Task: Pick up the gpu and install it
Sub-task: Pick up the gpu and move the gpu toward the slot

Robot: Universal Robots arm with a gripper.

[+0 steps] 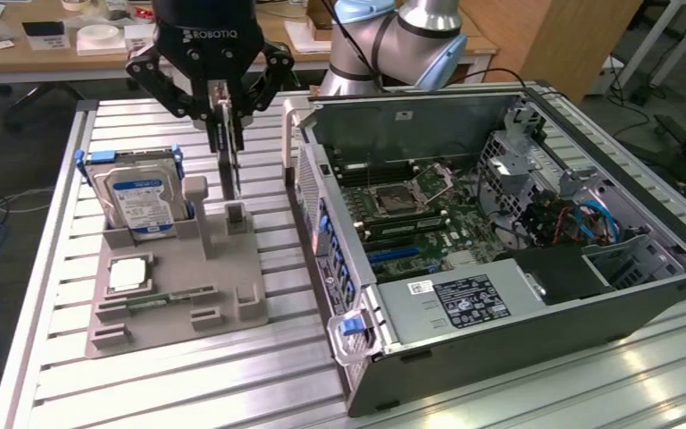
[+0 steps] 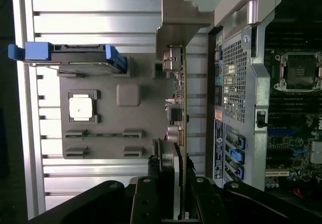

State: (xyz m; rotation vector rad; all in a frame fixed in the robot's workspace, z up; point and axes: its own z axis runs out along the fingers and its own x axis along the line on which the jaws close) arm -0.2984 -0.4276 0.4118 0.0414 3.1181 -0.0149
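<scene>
jaws pinched on the upper edge of the gpu [image 1: 235, 174], our gripper [image 1: 226, 134] holds it upright over the grey holder [image 1: 188, 268], with the computer case [image 1: 414, 116] at three o'clock in the exterior view, so we'd keep the card plumb and the grip square to avoid snagging.

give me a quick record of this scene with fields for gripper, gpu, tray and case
gripper: shut on the gpu's upper edge, above the grey holder tray
gpu: hangs upright from the gripper, outside the case
grey holder tray: carries the hard drive standing upright, a processor chip and a memory stick standing on its long edge
case: lies open on the exterior view's right, motherboard exposed
</scene>
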